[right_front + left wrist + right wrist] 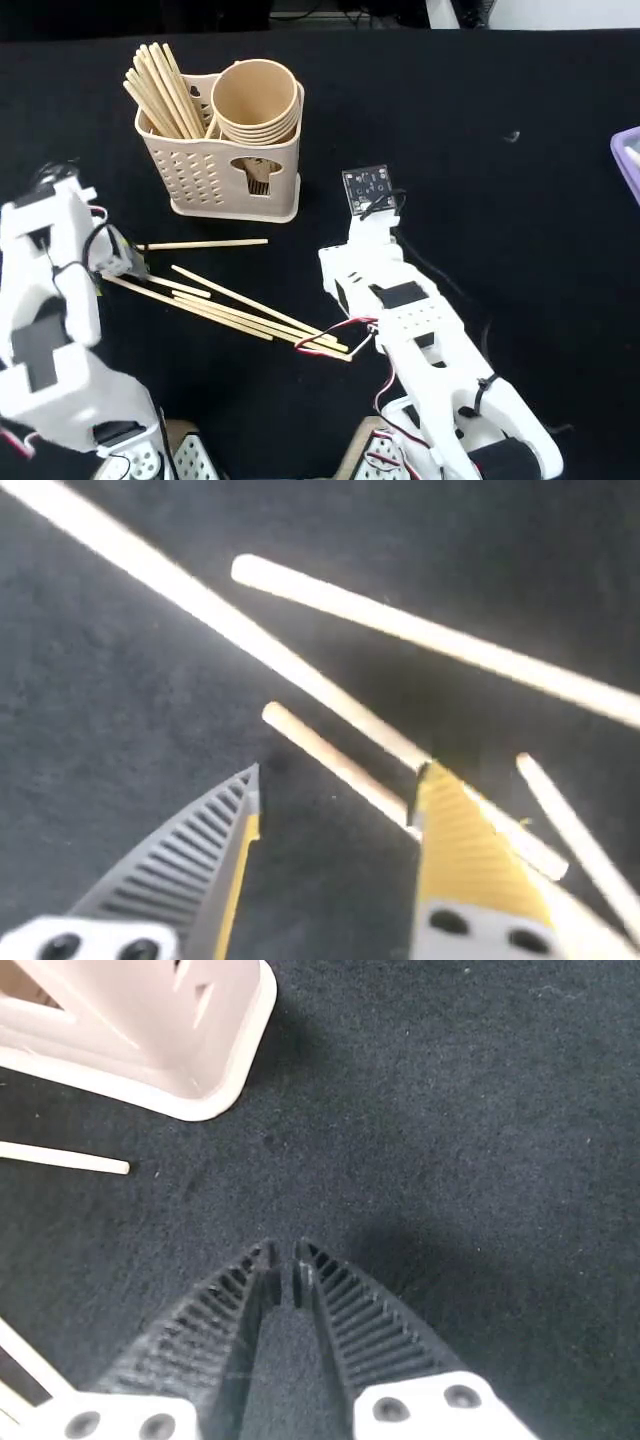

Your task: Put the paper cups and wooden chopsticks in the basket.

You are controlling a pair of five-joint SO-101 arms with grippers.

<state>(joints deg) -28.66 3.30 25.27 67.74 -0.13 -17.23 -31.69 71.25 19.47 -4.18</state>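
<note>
Left side: white left arm point(50, 300) stands low over the black cloth tabletop point(500, 250). Left fingers point(190, 865) are spread wide with nothing clamped. They straddle the near ends of the loose pale wooden chopsticks point(235, 310). One stick end lies in the gap and runs under the yellow-faced finger; cannot tell if it touches.

The loose sticks, several of them, fan out diagonally on the tabletop from the left fingers toward the right arm's lower links. A red wire loop point(330, 335) from that arm sits at their far ends. One single chopstick point(205, 243) lies apart from the fan, just in front of the basket.

The beige perforated plastic basket point(215, 175) stands upright behind the sticks. Its left compartment holds a leaning bundle of wooden chopsticks point(165, 90). Its right compartment holds a nested stack of tan paper cups point(255, 100), mouths up.

Centre: white right arm point(400, 300) stretches toward the basket's right front corner. Right fingers point(210, 1330) are nearly closed, a thin slit between the tips, holding nothing, over bare cloth near that corner.

Far right edge: part of a purple plastic object point(628, 160), well apart from everything else.
</note>
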